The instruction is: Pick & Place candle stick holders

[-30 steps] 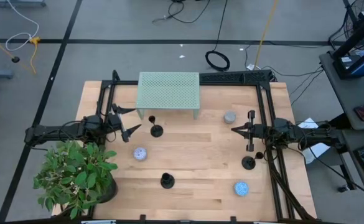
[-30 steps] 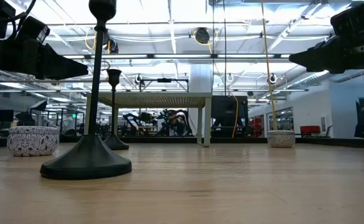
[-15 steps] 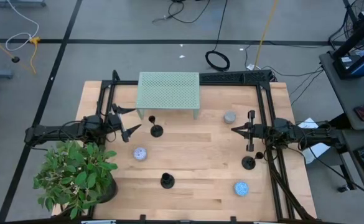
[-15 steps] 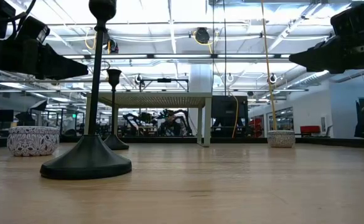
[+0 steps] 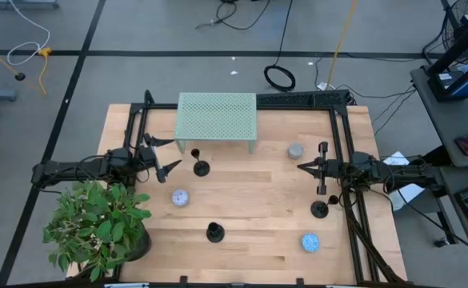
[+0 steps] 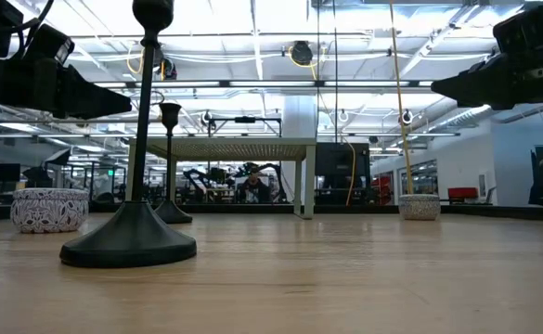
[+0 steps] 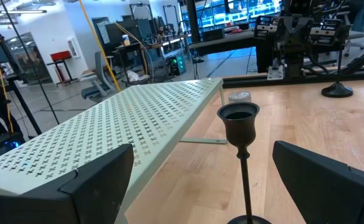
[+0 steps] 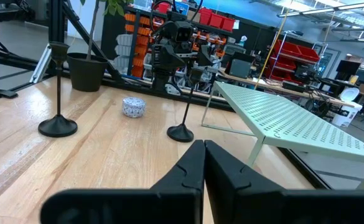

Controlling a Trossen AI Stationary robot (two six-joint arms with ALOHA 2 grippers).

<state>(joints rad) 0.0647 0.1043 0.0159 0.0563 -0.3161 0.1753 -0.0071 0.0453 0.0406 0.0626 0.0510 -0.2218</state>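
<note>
high view looks straight down; low view looks level along the light wooden table top [image 6: 345,278]; both wrist views face inward, sharing the pale green perforated metal stand [image 7: 132,118].

A pale wooden table [image 5: 250,200], its grain showing under a light sheen, is bearing three matt black candle stick holders [image 5: 201,167] [image 5: 214,232] [image 5: 320,209], apparently metal, beside a perforated pale-green shelf [image 5: 216,116] looking like painted sheet metal, and a leafy potted plant [image 5: 98,224].
</note>
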